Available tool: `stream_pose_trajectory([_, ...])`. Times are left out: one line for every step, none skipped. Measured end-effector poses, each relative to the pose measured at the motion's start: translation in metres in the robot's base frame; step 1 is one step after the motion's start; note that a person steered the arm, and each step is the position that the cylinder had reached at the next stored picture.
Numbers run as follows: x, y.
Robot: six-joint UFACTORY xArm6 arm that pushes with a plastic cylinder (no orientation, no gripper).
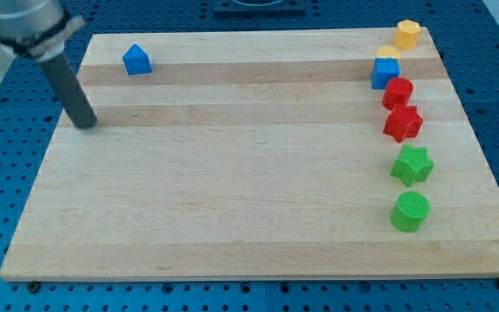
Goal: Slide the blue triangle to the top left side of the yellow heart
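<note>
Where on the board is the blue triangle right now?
The blue triangle sits near the board's top-left corner in the view, alone, up and right of my tip.

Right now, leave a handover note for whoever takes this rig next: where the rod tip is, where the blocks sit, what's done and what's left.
My tip rests near the board's left edge, below and to the left of the blue triangle, not touching it.
The blue triangle sits near the view's top left corner.
A yellow block is at the top right corner; a second yellow block sits just below it, mostly hidden behind a blue cube. Which one is the heart cannot be told.
Done: nothing visible; the triangle is on the opposite side of the board from the yellow blocks.
Left: slide the triangle rightward along the top of the board to the heart's top left.
</note>
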State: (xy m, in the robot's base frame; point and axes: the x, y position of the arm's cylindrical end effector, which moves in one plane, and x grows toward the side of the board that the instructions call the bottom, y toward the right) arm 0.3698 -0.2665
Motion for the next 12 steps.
stream_pose_trajectory([-0.067,-0.004])
stream_pose_trajectory([-0.094,0.055])
stream_pose_trajectory([-0.097,0.154])
stream_pose_trajectory([-0.097,0.184])
stream_pose_trajectory([-0.088,0.075])
stream_pose_trajectory([-0.086,0.041])
stream_pose_trajectory([-0.123,0.105])
stream_pose_trajectory([-0.123,0.206])
stream_pose_trajectory([-0.123,0.306])
stream_pose_trajectory([-0.123,0.351])
stream_pose_trajectory([-0.087,0.232])
stream_pose_trajectory([-0.099,0.202])
